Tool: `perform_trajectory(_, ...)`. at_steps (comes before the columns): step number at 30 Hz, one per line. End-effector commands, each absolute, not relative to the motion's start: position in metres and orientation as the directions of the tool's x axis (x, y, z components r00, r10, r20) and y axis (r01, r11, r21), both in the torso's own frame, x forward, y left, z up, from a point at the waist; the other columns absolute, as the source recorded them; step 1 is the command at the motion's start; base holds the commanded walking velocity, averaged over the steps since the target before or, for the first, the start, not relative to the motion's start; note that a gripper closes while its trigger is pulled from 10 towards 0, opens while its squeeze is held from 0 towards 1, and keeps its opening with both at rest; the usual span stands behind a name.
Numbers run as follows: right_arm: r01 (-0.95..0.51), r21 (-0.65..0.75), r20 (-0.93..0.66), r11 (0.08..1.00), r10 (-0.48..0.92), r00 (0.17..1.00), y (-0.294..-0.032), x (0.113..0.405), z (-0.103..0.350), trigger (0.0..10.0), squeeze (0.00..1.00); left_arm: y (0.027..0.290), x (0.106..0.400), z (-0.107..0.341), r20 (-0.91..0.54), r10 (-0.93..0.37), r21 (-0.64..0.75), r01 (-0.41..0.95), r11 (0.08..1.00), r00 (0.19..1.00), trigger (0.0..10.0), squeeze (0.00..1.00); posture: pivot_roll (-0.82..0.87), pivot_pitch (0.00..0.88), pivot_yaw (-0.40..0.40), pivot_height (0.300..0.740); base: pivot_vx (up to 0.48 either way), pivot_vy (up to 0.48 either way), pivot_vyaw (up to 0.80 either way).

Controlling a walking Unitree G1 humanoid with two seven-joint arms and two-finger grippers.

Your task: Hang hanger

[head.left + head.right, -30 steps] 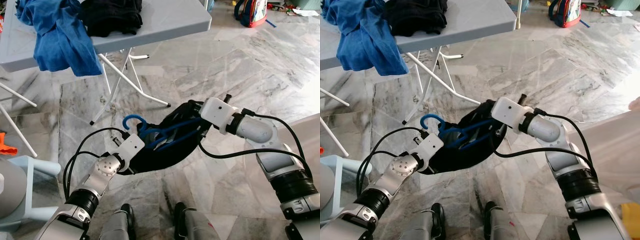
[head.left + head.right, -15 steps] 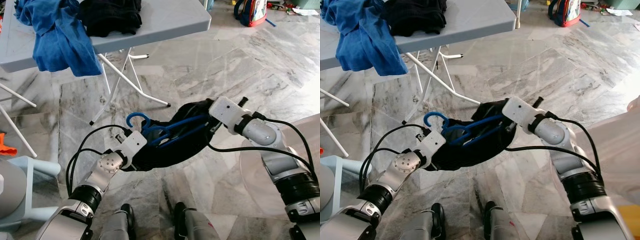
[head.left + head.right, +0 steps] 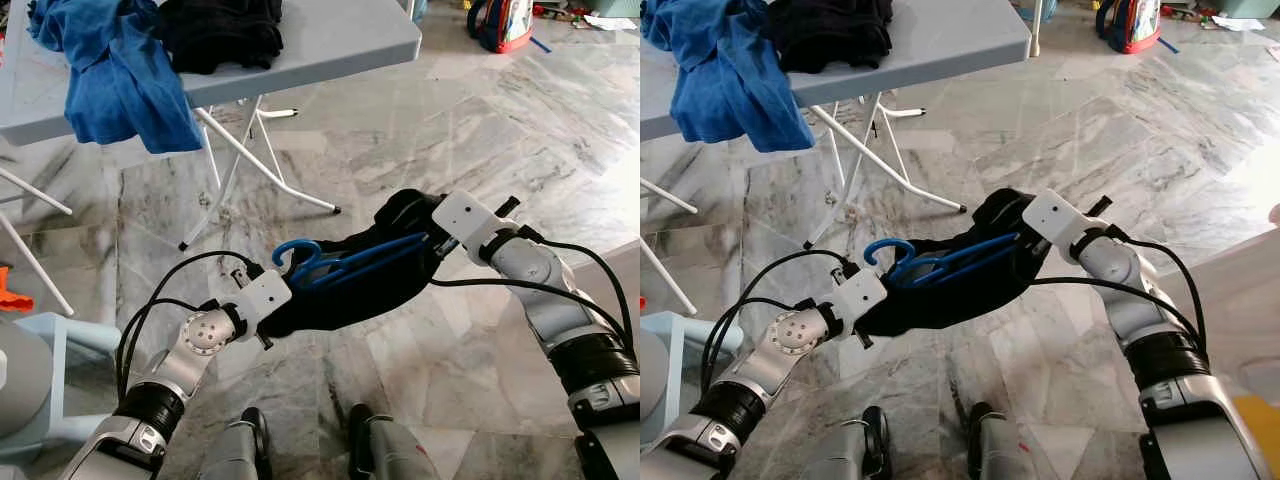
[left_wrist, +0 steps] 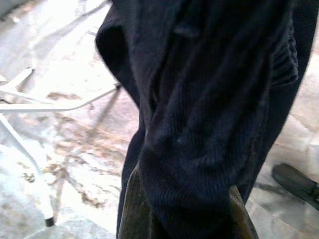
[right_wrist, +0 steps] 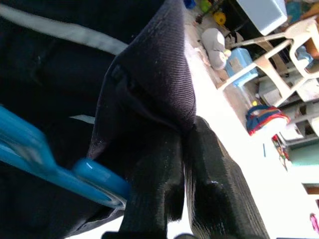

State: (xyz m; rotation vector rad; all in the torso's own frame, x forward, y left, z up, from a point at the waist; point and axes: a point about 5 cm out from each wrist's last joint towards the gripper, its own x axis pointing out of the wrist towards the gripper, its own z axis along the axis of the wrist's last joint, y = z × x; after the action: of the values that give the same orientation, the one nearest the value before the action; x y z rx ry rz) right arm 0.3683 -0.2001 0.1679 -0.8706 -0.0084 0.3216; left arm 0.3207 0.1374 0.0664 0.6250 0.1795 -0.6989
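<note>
Risk: dark garment (image 3: 350,290) slipping off blue hanger (image 3: 330,262) if pull between arms slackens or twists; hook snagging cable. Left gripper (image 3: 272,308) near, low, forearm angled up-right, clamped on garment's near-left end. Right gripper (image 3: 432,245) farther right, elbow bent, pinched shut on garment's far end beside hanger. Hanger stretched between both, above marble floor (image 3: 480,140). Bench (image 3: 330,40) far left, blue cloth (image 3: 125,75) draped.
</note>
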Motion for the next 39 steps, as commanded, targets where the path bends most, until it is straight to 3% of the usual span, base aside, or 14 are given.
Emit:
perform_trajectory(1, -0.205, -0.769, -0.09, 0.605, 0.216, 0.972, -0.218, 0.371, 0.176, 0.0, 0.0, 0.155, 0.317, 0.063, -0.352, -0.493, 0.491, 0.605, 0.627, 0.796, 0.4, 0.0, -0.15, 0.282, -0.017, 0.74, 0.0, 0.0, 0.0)
perform_trajectory(9, -0.206, -0.767, -0.112, 0.608, 0.188, 0.976, -0.233, 0.37, 0.172, 0.0, 0.0, 0.157, 0.318, 0.074, -0.253, -0.506, 0.476, 0.562, 0.677, 0.825, 0.0, 0.0, -0.14, 0.285, -0.023, 0.74, 0.0, 0.0, 0.0)
perform_trajectory(23, -0.193, -0.738, -0.1, 0.647, 0.178, 0.979, -0.245, 0.372, 0.179, 0.0, 0.0, 0.162, 0.316, 0.063, -0.348, -0.511, 0.474, 0.618, 0.627, 0.786, 0.0, 0.0, -0.15, 0.285, -0.019, 0.74, 0.0, 0.0, 0.0)
perform_trajectory(29, -0.233, -0.664, -0.086, 0.71, 0.237, 0.968, -0.242, 0.375, 0.201, 0.0, 0.0, 0.166, 0.313, 0.054, -0.389, -0.501, 0.483, 0.634, 0.604, 0.773, 0.0, 0.0, -0.16, 0.284, -0.017, 0.74, 0.0, 0.0, 0.0)
perform_trajectory(39, -0.283, -0.719, -0.116, 0.635, 0.291, 0.95, -0.246, 0.371, 0.238, 0.0, 0.0, 0.173, 0.312, 0.047, -0.428, -0.466, 0.495, 0.633, 0.596, 0.774, 0.0, 0.0, -0.17, 0.282, -0.017, 0.74, 0.0, 0.0, 0.0)
